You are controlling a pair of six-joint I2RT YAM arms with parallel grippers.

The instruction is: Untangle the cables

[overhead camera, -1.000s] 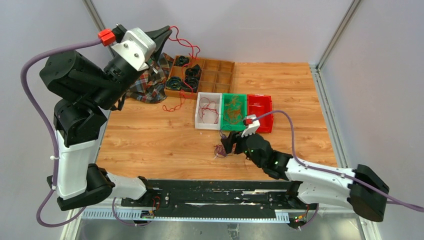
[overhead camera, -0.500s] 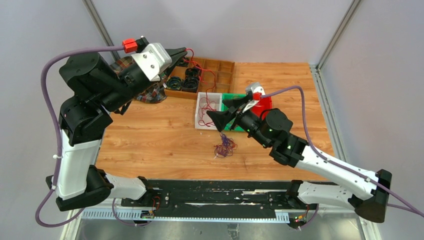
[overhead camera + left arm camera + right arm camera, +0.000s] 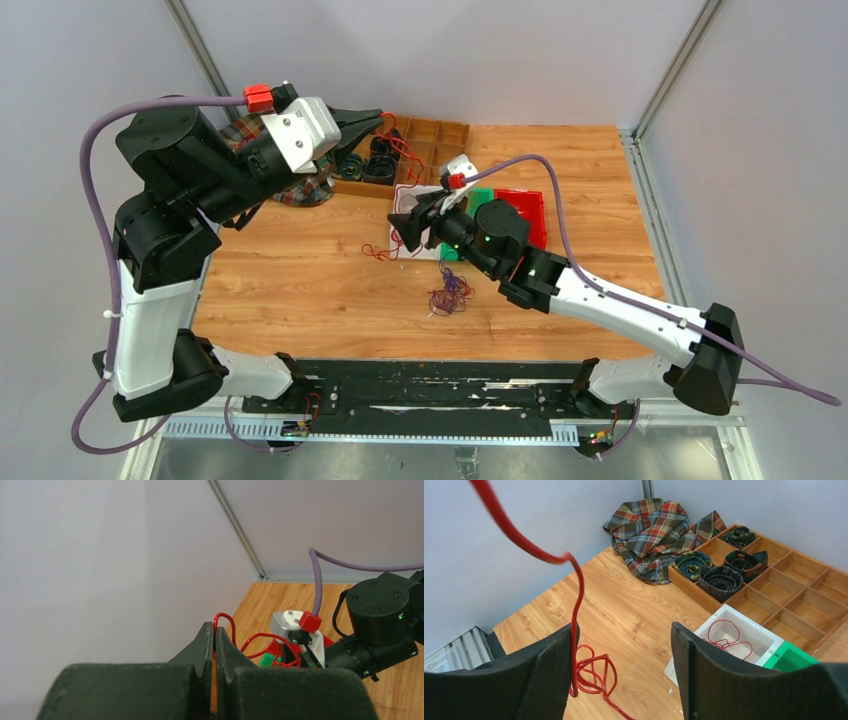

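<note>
My left gripper [image 3: 383, 118] is raised over the wooden tray and shut on a red cable [image 3: 408, 150]. The left wrist view shows that cable [image 3: 227, 617] pinched between the closed tips [image 3: 215, 630]. The cable hangs down to a small red coil [image 3: 378, 252] above the table. My right gripper [image 3: 405, 228] is open beside the white bin. In the right wrist view [image 3: 624, 630] the red cable [image 3: 579, 592] hangs along the inside of the left finger [image 3: 551, 670], with its coil [image 3: 594, 672] below. A purple-blue cable tangle [image 3: 450, 293] lies on the table.
The white bin [image 3: 724, 617] holds another red cable [image 3: 726, 637]. Green [image 3: 482, 196] and red [image 3: 527, 212] bins stand next to it. A wooden compartment tray [image 3: 445, 145] with black coiled rings [image 3: 380, 160] and a plaid cloth [image 3: 298, 190] are at the back left.
My right arm has risen off the purple-blue tangle and swung left to the hanging red cable. My left gripper has carried the red cable right and lower.
</note>
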